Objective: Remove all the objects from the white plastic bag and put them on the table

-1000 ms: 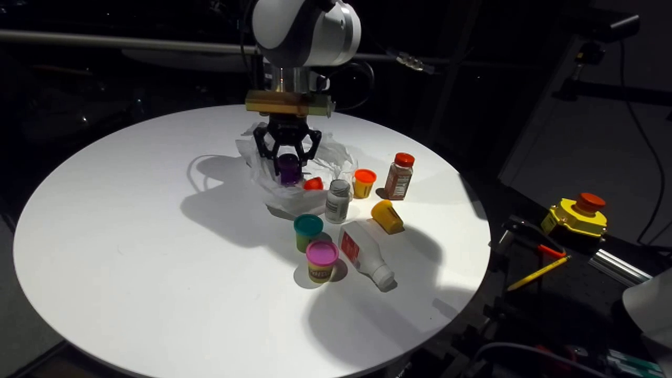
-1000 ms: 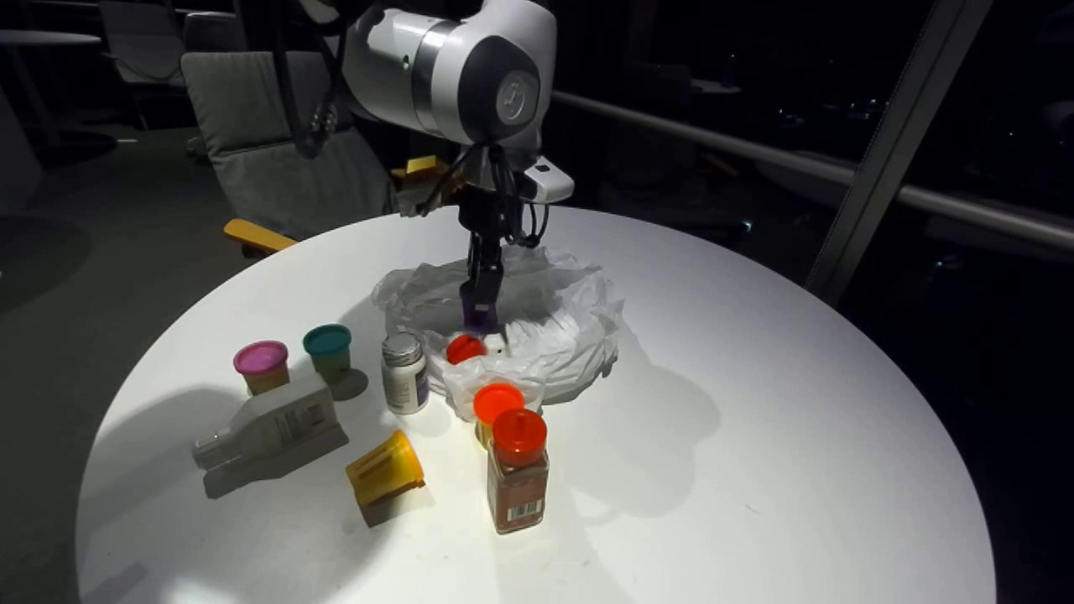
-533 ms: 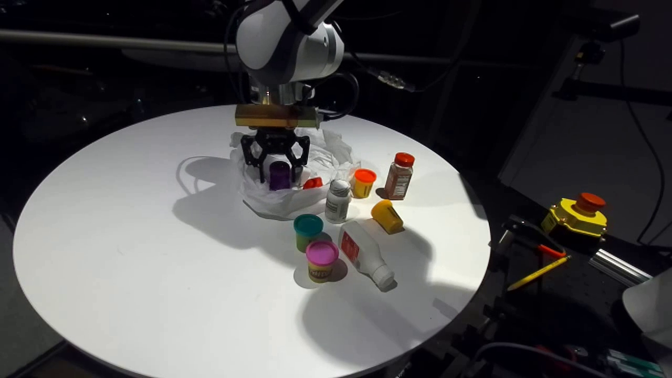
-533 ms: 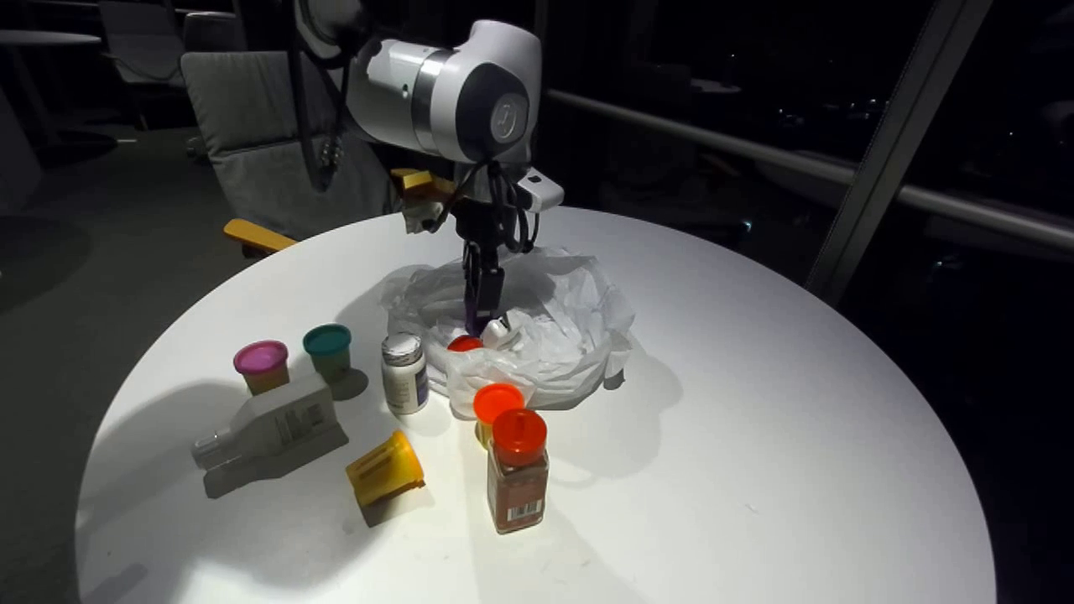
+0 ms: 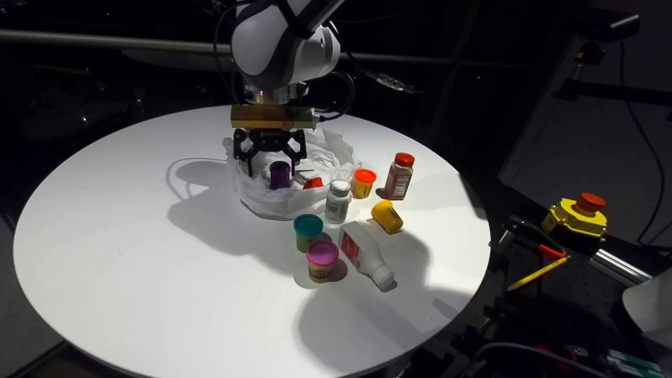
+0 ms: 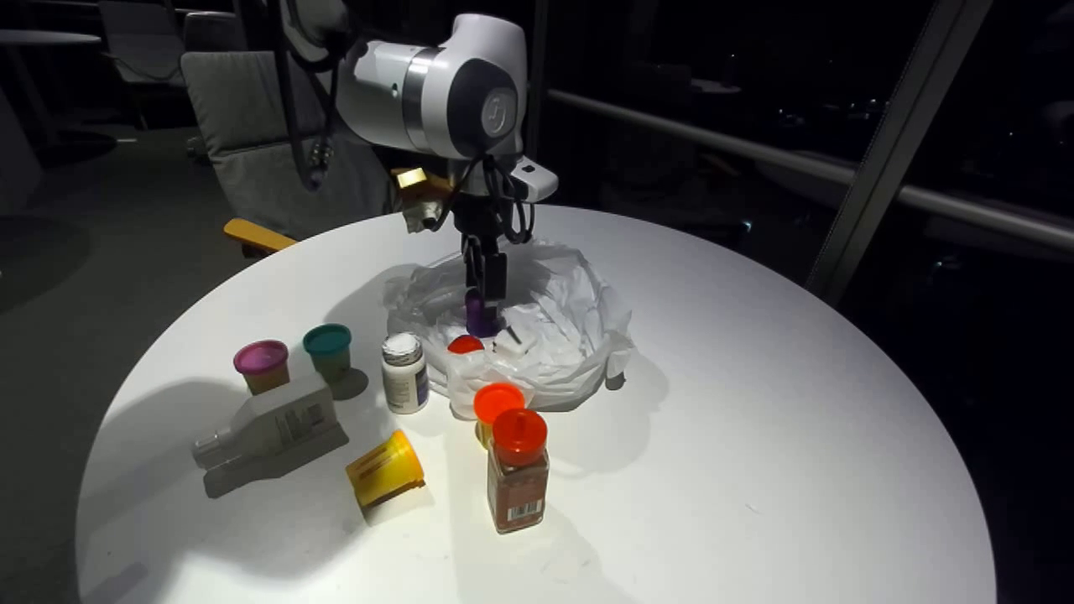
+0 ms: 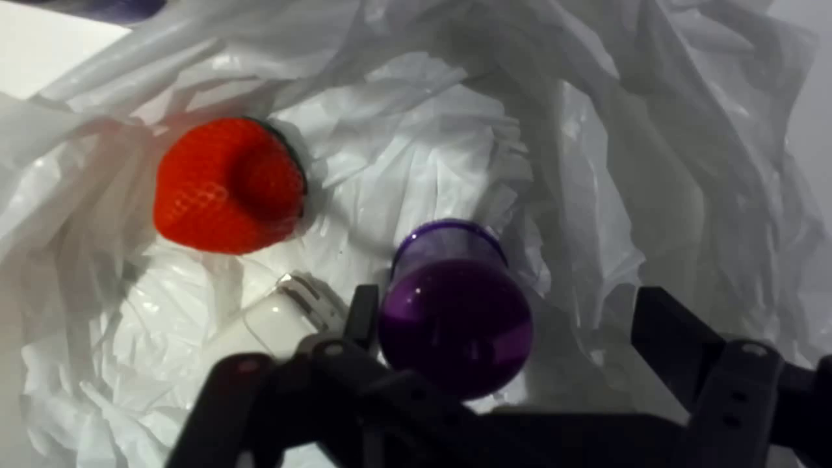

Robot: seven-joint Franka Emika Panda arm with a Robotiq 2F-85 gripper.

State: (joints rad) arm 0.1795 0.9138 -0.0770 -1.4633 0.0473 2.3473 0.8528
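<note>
arm [image 6: 377, 92] raised | wrist [image 6: 485, 101] bent downward | fingers [image 7: 673, 341] spread apart, pointing down

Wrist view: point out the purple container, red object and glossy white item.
Purple container [image 7: 455, 328], wrist view: its rounded top.
Red object [image 7: 221, 188], wrist view: its textured side.
Glossy white item [image 7: 276, 321], wrist view: its casing.

- Shows deep purple on the container [image 7: 455, 344], violet along its rim.
- Has vivid red on the strawberry-shaped piece [image 7: 221, 188], lightly speckled.
- Pairs white with silver on the small block [image 7: 276, 318].
- Lays white over the bag [image 7: 656, 169] and desk [image 5: 157, 294], black over the tool [image 5: 271, 173].
- Caps the green tub [image 5: 307, 239] in teal, the lettered tub [image 5: 321, 265] in pink, the upright yellow tub [image 5: 363, 185] in red-orange.
- Rims the tipped yellow tub [image 6: 383, 471] in orange.
- Prints red on the white bottle [image 5: 366, 252], dark lettering on the pill bottle [image 5: 337, 205].
- Tops the brown jar [image 6: 516, 491] with bright red.
</note>
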